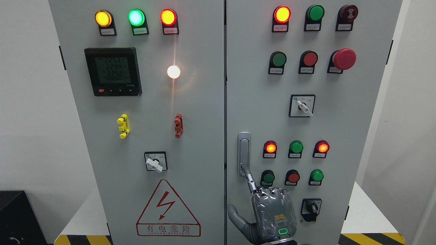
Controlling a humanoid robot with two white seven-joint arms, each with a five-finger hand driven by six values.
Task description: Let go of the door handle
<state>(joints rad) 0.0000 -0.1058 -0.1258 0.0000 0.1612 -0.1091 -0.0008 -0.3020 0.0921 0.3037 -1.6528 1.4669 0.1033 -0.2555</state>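
While white walls flank the grey cabinet (204, 119), the right hand (269, 211) fingers its door handle (244, 149).

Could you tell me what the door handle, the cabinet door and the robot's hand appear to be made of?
Door handle: looks like brushed or satin metal, given its silver sheen and soft highlights. Cabinet door: probably sheet steel with a smooth light grey painted coat, flat and evenly matte. Right hand: grey metal or hard plastic, its back under a crinkled, glossy clear film; one jointed finger touches the handle's lower end.

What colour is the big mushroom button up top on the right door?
Red. The big mushroom button shows best in the head view.
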